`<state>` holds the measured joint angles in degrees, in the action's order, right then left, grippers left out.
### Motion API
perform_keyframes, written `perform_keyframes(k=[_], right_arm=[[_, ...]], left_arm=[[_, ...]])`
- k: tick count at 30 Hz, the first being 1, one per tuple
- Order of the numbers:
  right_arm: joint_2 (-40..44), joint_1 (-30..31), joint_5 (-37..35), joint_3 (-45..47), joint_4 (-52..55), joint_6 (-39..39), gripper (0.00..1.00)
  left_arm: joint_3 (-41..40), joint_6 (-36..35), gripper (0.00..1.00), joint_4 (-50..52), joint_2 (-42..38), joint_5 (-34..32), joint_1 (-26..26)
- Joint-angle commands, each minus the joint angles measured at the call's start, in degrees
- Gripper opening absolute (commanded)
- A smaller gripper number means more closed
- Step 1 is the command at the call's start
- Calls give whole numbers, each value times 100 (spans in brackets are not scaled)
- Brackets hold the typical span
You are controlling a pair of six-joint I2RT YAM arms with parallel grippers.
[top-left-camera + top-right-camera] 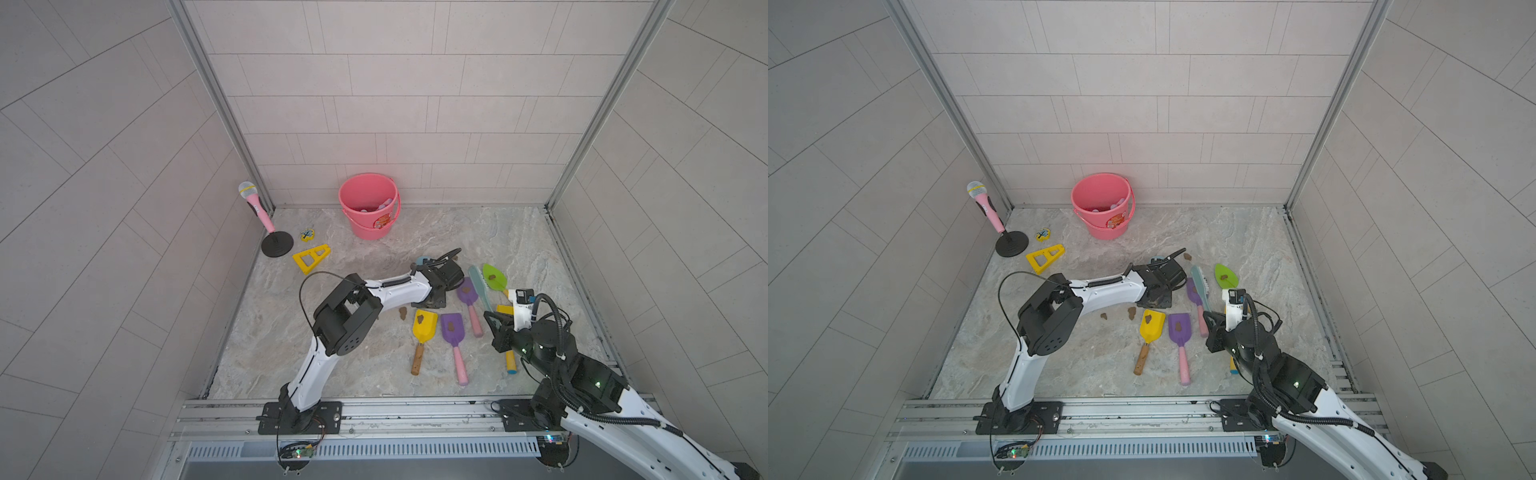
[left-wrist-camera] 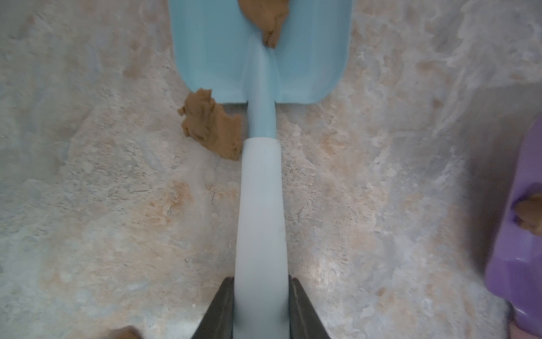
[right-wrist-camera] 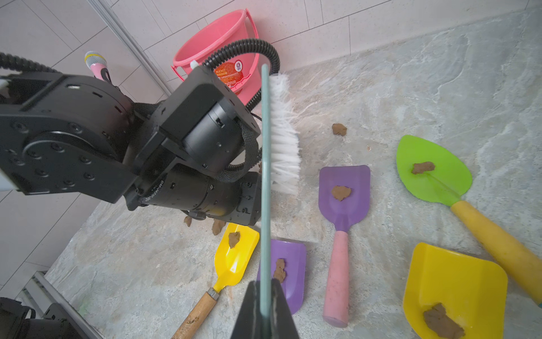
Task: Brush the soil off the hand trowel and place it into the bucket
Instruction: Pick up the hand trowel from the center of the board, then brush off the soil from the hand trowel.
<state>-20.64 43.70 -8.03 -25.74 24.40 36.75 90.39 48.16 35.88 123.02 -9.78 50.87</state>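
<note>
- Jaws of the left gripper [image 2: 261,296] are pressed onto the pale handle of the blue trowel [image 2: 261,205], pinching it near its free end. Those of the right gripper [image 3: 265,290] are clamped on the thin handle of the brush [image 3: 284,132].
- At the far left, a toy microphone [image 1: 253,203] on its stand and a yellow triangle [image 1: 311,258] sit well away from the work.
- The bucket [image 1: 361,226] stands upright against the back wall, well apart from the blue trowel. Something pale lies inside, too small to name.
- The blue trowel appears to lie on the bench [image 1: 374,357] under the left wrist, between the bucket and the other trowels. A soil lump [image 2: 265,17] sits on its blade, and a loose lump [image 2: 209,126] lies right against its neck.
- It looks like light, stiff plastic with a smooth handle, so it may twist in a narrow pinch. Holding the handle, clear of the blade, seems right, since it leaves the blade free for the bristles.
- The soil looks clay-like and may cling, so firm strokes are likely needed.
- Further right, a purple trowel [image 1: 467,293] and a green trowel [image 1: 494,277] each carry a lump, just beside the brush.
</note>
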Motion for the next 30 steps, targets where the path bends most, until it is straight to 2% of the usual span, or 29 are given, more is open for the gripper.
perform_keyframes(k=[1,4,10,16,21,27,30], right_arm=[[-115,-3,-267,-71,-89,82,0],[-242,-21,-597,-172,-67,307,0],[-370,-72,-753,-406,-67,650,0],[-537,-206,-315,-541,-104,675,0],[-985,-399,836,-754,-498,476,0],[-1957,-499,3047,-1275,-1090,196,0],[-2474,-503,3918,-1321,-1443,527,0]], left_arm=[[-79,-127,11,405,-420,54,-177],[-209,-277,0,560,-813,330,-269],[-263,-641,0,1329,-1655,714,-297],[-613,-1291,0,2186,-2628,753,-297],[-1111,-1700,0,2633,-3425,897,-297],[-1674,-2010,0,3172,-4295,717,-297],[-1899,-2134,0,3383,-4577,556,-293]])
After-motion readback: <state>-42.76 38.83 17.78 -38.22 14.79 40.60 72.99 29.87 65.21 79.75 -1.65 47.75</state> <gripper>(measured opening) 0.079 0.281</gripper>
